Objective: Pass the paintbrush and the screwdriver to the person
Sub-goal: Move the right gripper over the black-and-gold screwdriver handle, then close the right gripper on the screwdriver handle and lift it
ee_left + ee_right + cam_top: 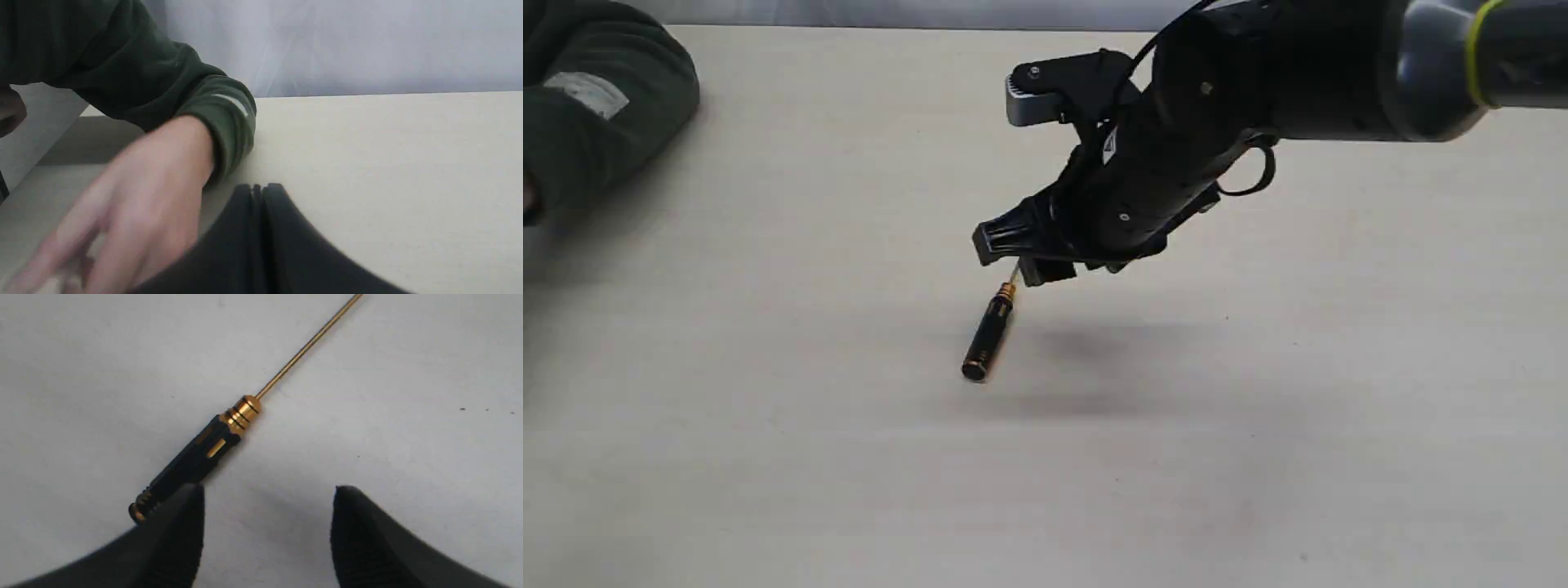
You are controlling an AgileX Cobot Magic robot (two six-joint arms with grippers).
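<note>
The screwdriver (987, 336) lies on the bench (768, 457), just below the right pincer (269, 514), which is spread wide and holds nothing. The left pincer (258, 196) is pressed together near the person's hand (139, 200). The pale label (231, 104) on the sleeve is too blurred to read.

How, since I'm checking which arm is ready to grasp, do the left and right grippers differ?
The left gripper has its jaws shut together; the right gripper has its jaws wide open. The left gripper sits beside the person's hand, with no tool in its view; the right gripper hovers over the screwdriver lying on the table. Both are black and hold nothing.
</note>
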